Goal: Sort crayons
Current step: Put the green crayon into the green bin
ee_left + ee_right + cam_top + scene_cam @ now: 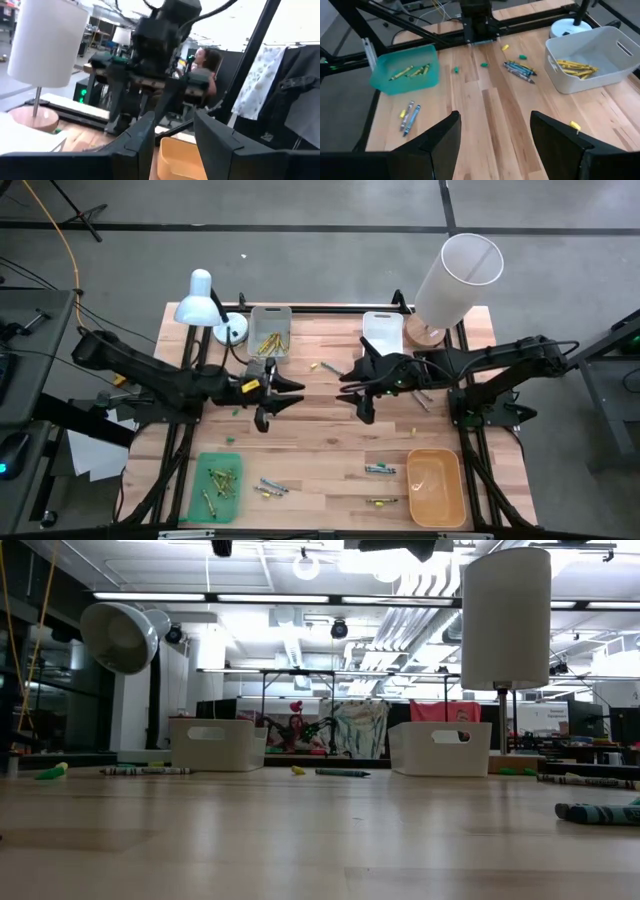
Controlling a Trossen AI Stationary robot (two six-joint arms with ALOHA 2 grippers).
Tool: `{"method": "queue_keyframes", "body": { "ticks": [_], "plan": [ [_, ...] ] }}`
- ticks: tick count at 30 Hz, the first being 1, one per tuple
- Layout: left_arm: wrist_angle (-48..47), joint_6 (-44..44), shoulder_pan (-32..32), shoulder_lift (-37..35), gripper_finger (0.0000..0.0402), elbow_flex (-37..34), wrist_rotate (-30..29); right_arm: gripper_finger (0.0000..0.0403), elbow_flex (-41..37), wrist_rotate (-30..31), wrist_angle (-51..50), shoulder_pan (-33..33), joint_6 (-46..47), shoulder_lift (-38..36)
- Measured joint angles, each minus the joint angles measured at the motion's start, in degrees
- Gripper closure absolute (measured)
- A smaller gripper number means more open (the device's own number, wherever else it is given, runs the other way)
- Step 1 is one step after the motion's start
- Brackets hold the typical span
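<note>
both end effectors [262, 417] [365, 412] hover released mid-table, crayons [379, 469] scattered well apart.

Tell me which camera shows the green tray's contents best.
The right wrist view: the shallow green plastic tray sits unobstructed, with yellow-green crayons visible inside. The high view shows the same tray smaller, at the table's near left corner. The low and left wrist views miss it.

Both dark arms are reaching in from the table's sides toward its middle, their wrists facing each other and well apart. The left gripper [268, 418] is hanging with its fingers [132, 145] parted and empty. The right gripper [360, 406] is hovering likewise, jaws spread wide, gripping nothing.
</note>
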Motion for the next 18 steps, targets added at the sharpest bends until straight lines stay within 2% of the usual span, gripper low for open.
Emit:
{"method": "queue_keyframes", "body": {
  "ticks": [12, 15, 18],
  "plan": [
    [-1.25, 4.09, 0.0, 0.07, 0.0275, -0.47, -1.32, 0.0171, 0.01, -0.54, 3.14, 0.23, 1.03, 0.0],
    [-1.35, 4.15, 0.0, 0.07, 0.0275, -0.47, -1.47, 0.0171, 0.0, -3.81, 2.51, 0.61, 3.72, 0.0],
    [-1.45, 5.07, 0.0, 0.07, 0.0275, -0.47, -1.56, 0.0171, 0.01, -10.24, 1.93, 2.49, 9.84, 0.0]
  ]
}}
